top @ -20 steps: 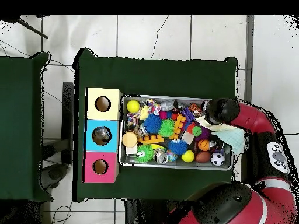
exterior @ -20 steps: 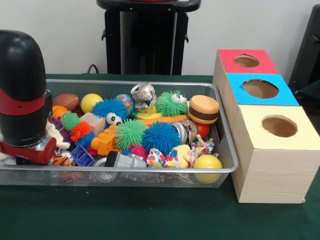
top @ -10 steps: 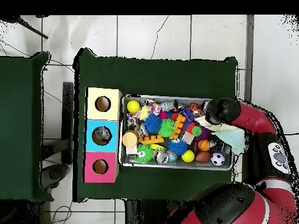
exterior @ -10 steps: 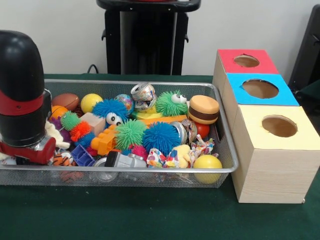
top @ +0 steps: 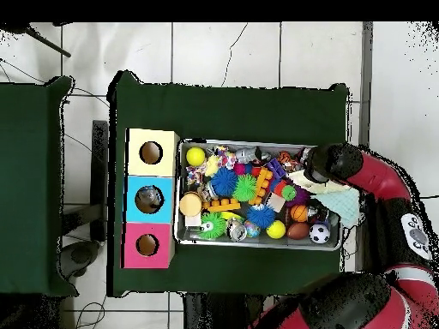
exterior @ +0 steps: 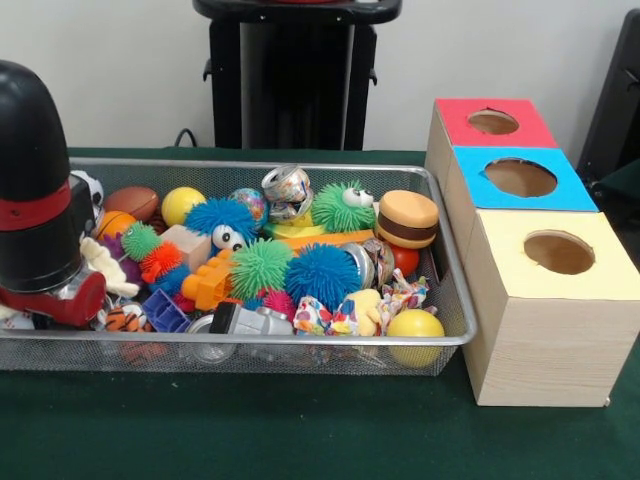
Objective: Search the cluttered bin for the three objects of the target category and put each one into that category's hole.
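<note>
Though plainly in view at the left edge of the front picture, gripper (exterior: 45,300) buried low among toys at that end of bin (exterior: 300,167); fingers hidden by black-and-red wrist housing and red base, so spread or pressed together cannot be told, nor whether anything pinched. From overhead, same gripper (top: 319,174) over the bin's right end, arm (top: 377,176) reaching in from the right. Cream cloth-like toy (exterior: 105,268) just beside the red base, touching or nearly so; contact unclear.

Bin (top: 257,144) wide, shallow, silver wire mesh with thick metal rim, on green table (exterior: 300,430), just beside a row of three wooden boxes. Packed full: blue spiky ball (exterior: 322,274), green spiky ball (exterior: 262,266), blue fuzzy creature with eye (exterior: 220,218), green fuzzy creature with eyes (exterior: 340,206), toy hamburger (exterior: 407,218) near the right wall, yellow ball (exterior: 415,325) in the near right corner, second yellow ball (exterior: 182,204) toward the far left, brown football (exterior: 132,202), soccer ball (exterior: 88,186) partly behind the wrist, orange building block (exterior: 208,282), shiny crumpled ball (exterior: 287,187) at the far wall.

Boxes: yellow-topped box (exterior: 556,262) nearest camera, blue-topped box (exterior: 520,178) behind, red-topped box (exterior: 493,122) farthest, each with round hole on top.
</note>
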